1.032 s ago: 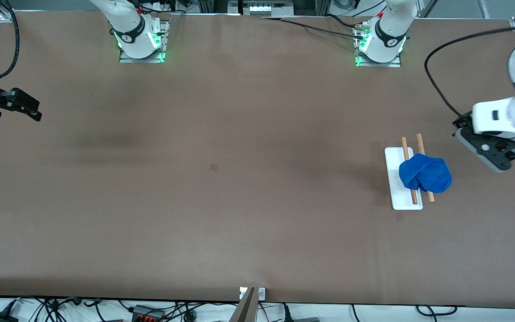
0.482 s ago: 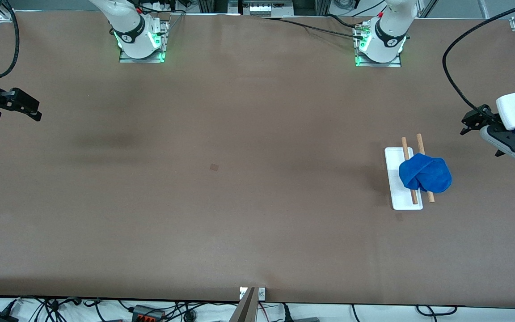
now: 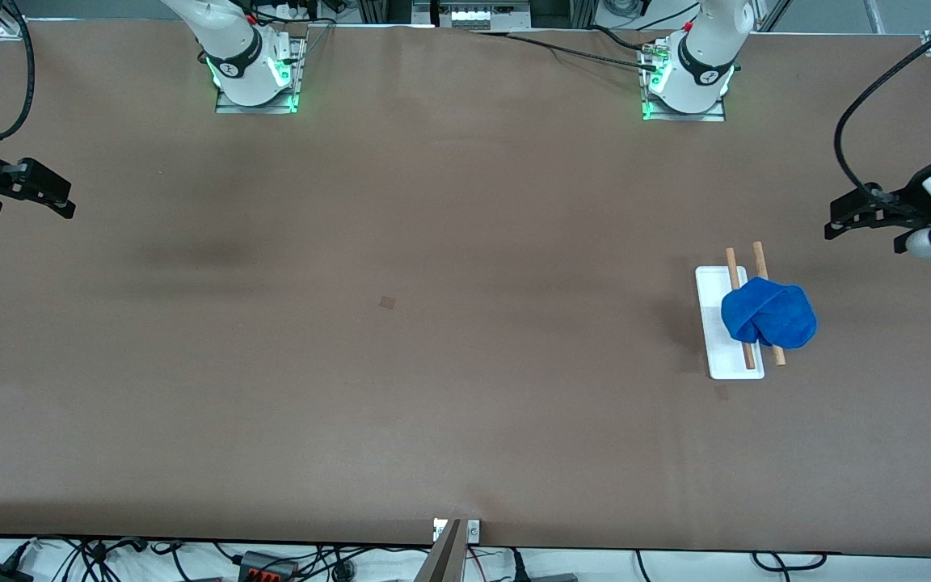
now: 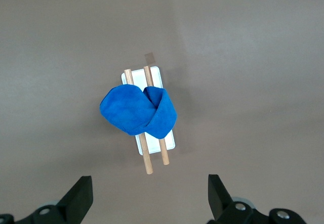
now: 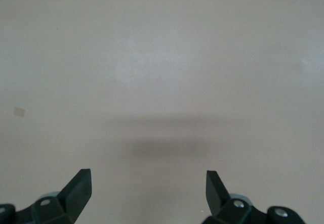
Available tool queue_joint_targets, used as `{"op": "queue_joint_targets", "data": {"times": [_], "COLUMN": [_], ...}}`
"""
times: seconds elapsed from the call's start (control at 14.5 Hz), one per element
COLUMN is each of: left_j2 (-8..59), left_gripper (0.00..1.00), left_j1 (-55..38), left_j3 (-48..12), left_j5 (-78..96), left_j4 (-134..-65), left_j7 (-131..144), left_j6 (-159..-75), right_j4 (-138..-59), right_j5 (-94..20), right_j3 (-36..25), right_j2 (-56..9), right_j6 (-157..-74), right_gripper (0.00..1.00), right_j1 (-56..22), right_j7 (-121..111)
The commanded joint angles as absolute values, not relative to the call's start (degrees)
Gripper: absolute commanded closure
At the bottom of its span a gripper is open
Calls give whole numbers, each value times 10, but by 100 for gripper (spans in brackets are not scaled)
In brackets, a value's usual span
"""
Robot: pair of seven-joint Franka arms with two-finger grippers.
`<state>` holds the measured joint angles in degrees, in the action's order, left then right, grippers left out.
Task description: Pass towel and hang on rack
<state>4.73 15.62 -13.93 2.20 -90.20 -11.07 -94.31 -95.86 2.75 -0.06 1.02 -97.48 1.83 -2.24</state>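
the brown desk [image 3: 433,388] spread wide and bare around the task's things. the rack [image 3: 726,368] sat toward the left arm's end, its white base flat and two wooden rods running over it. the towel [image 3: 768,314] lay bunched across both rods, drooping past the rod away from the base. nothing stood between either claw and the rack. the left claw [image 3: 844,217] hung spread and empty above the desk near its end. the right claw [image 3: 52,198] waited, also spread and empty, at the other end. a small tape patch [image 3: 386,301] marked mid-desk.
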Motion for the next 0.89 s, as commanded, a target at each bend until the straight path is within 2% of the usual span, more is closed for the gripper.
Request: {"op": "queue_joint_targets", "data": {"times": [0.0, 0.14, 0.83], "left_j2": [31, 30, 9], "left_gripper": [0, 0, 0], "left_j1": [100, 66, 63], "left_j3": [-88, -51, -51], "left_j5": [33, 33, 31], "left_j4": [-904, -905, -908], "left_j7": [-98, -97, -47], "left_j6": [-929, -925, -880], "right_j4": [-950, -951, -950], "right_j5": [20, 18, 14], "right_j3": [-2, -2, -2], "right_j2": [12, 12, 14], "right_j6": [-958, -958, -956], "right_gripper": [0, 0, 0], "right_j1": [16, 16, 16], "right_j7": [-16, -16, -18]}}
